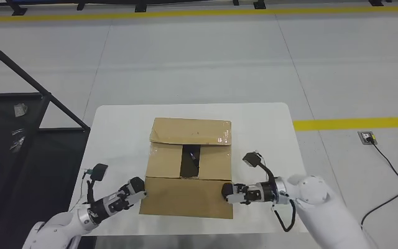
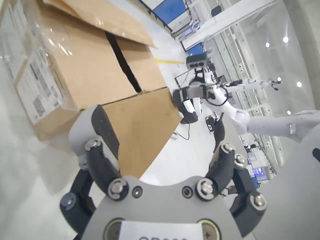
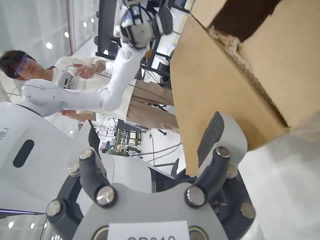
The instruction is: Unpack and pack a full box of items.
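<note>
Cardboard box [image 1: 189, 165] sits mid-table [image 1: 261, 121], long side toward the robot. The top flaps are not fully shut, leaving a dark gap [image 1: 191, 160] between them. The near flap [image 1: 186, 198] slopes out toward the robot.

Left gripper [image 1: 137, 190] is at that flap's left corner and right gripper [image 1: 230, 192] at its right corner. Both have their fingers spread, straddling the flap edge. One left finger [image 2: 105, 126] lies against the cardboard, and neither pair is clamped.

Judged step: opening the box, at the start of unpacking. The next move calls for both sides to pull back from the box, fingers still spread.

Contents are unidentifiable through the gap. The far side of the box is hidden.
</note>
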